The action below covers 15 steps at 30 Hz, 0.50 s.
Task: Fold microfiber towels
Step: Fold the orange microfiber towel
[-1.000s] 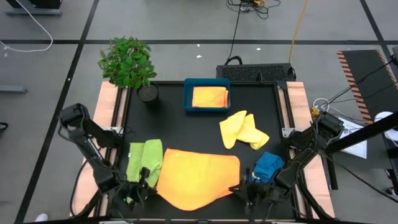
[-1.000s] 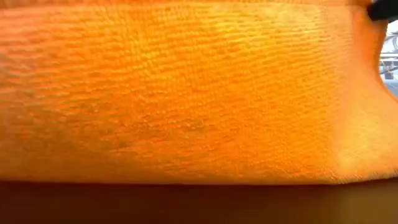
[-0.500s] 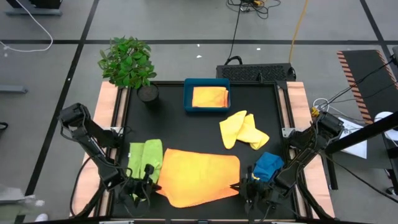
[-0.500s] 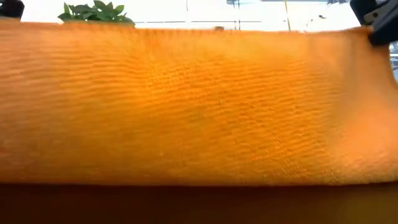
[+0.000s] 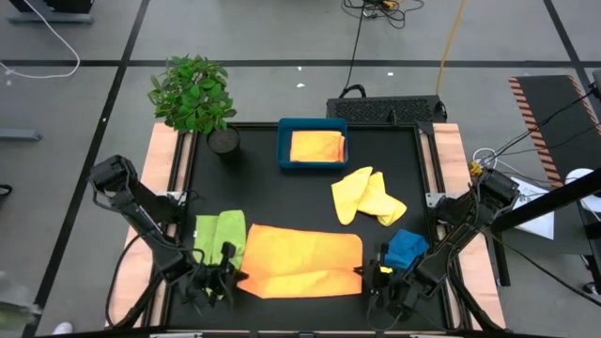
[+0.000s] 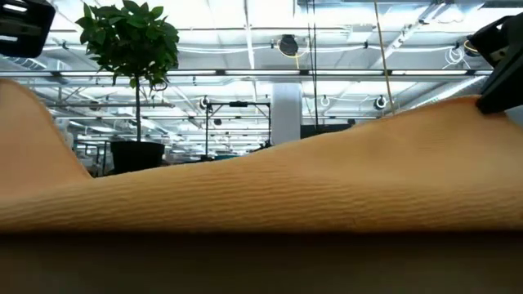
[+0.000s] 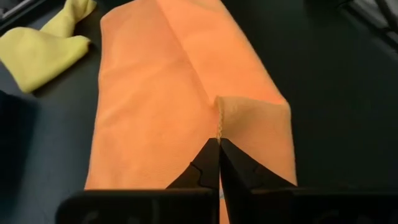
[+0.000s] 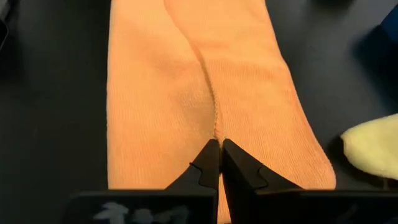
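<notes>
Golden towel (image 5: 300, 263) near edge now folded over; L (image 5: 228, 277) & R gripper (image 5: 368, 274) jaws clamp it.

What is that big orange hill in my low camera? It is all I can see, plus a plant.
Observer: It is the golden yellow towel, lying at the table's front edge, folded over.
Operator: Who is holding it?
Observer: Both. The left gripper is shut on one end, the right gripper on the other.
Operator: Any other towels?
Observer: A lime green towel, a pale yellow towel, a blue towel and an orange towel in the teal tray.
</notes>
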Each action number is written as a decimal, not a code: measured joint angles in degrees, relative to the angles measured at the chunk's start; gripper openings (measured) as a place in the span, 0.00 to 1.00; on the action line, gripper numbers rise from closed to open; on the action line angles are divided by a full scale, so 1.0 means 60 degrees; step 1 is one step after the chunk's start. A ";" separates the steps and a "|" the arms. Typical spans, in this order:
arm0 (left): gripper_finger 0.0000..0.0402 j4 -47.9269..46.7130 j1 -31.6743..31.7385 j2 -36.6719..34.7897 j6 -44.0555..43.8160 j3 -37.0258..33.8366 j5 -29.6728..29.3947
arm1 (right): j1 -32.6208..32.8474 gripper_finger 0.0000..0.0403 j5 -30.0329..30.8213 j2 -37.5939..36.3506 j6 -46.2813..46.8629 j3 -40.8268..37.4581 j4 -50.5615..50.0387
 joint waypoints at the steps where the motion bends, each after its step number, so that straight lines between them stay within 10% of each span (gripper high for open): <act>1: 0.01 -0.0030 0.0058 0.0000 0.0022 0.0000 -0.0002 | 0.0000 0.00 0.0002 0.0000 -0.0010 0.0000 -0.0010; 15: 0.01 -0.1884 -0.0753 -0.1478 -0.0938 0.0415 -0.1019 | 0.0264 0.00 0.0521 0.0000 -0.0986 0.0000 0.1534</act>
